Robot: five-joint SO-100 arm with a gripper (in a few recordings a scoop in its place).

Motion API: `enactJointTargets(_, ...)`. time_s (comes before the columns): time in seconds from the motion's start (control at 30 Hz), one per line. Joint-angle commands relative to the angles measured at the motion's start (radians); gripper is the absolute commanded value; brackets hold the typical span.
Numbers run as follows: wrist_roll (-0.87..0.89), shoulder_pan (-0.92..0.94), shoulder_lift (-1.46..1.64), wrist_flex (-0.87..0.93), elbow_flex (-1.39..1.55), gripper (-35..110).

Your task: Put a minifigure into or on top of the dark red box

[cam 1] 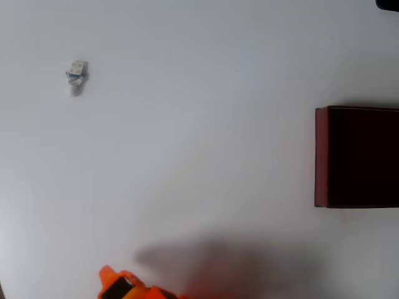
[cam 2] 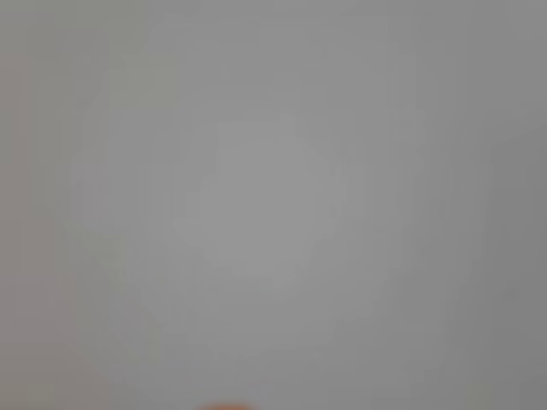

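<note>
Orange tool (cam 1: 118, 285) at the 6 o'clock edge of the overhead view, its opening and contents impossible to tell; the wrist view is a grey blur. The step in hand is judged the reach: carry the tool toward 11 o'clock over the pale worktop (cam 1: 199, 124), open wide and centre before descending. Tiny whitish-grey, blue-marked blocky minifigure (cam 1: 76, 75) lies near 10 o'clock, long axis about 12-to-6, facing unclear, well apart from the large dark red rectangular box (cam 1: 321, 156) at 3 o'clock.

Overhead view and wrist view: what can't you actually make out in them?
- Orange gripper, overhead view: cut off by the bottom edge and blurred; open or shut unclear.
- Dark red box, overhead view: right part cropped.
- Minifigure, overhead view: too small for detail.
- Wrist view: a grey blur.
</note>
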Motion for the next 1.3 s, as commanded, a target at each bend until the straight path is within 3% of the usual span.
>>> enactJointTargets(0.0,0.026,-0.002,0.014,0.021,0.015,0)
enactJointTargets(0.5,0.038,0.009,0.014,0.021,0.015,0)
enactJointTargets(0.67,0.21,0.091,0.026,0.055,-0.063,4)
enactJointTargets(0.73,0.344,0.17,0.025,0.137,-0.161,4)
enactJointTargets(0.83,0.755,0.284,0.003,0.209,-0.227,6)
enactJointTargets(1.03,1.23,0.301,-0.018,-0.167,-0.106,12)
enactJointTargets(1.1,1.473,0.264,-0.066,-0.199,-0.086,16)
enactJointTargets(1.27,1.818,0.255,-0.37,-0.187,-0.235,20)
